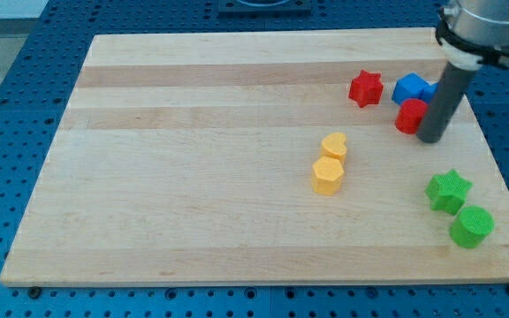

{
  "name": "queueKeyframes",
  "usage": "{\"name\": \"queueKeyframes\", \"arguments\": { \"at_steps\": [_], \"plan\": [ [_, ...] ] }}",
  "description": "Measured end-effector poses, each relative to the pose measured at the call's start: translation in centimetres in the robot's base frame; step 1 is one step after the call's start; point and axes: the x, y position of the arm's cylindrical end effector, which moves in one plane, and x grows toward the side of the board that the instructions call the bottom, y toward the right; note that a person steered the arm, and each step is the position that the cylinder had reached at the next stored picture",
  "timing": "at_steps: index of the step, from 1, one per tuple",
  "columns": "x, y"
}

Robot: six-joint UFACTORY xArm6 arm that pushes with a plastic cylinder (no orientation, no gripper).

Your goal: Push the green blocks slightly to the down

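A green star block (pixel 449 190) lies near the view's right edge of the wooden board (pixel 193 177). A green round block (pixel 472 226) sits just below and to the right of it, touching or nearly touching. My tip (pixel 431 139) rests on the board above the green star, about a block's width away from it. The tip stands right beside a red block (pixel 408 116), on that block's right side.
A red star block (pixel 366 88) and a blue block (pixel 411 88) lie at the view's upper right, by the red block. A yellow heart block (pixel 334 146) and a yellow hexagon block (pixel 327 176) sit together near the middle. The board's right edge is close to the green blocks.
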Motion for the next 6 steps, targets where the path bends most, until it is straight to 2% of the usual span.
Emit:
{"name": "queueKeyframes", "arguments": {
  "at_steps": [3,6],
  "plan": [
    [-7.4,-3.2],
    [-11.9,-8.0]
  ]
}}
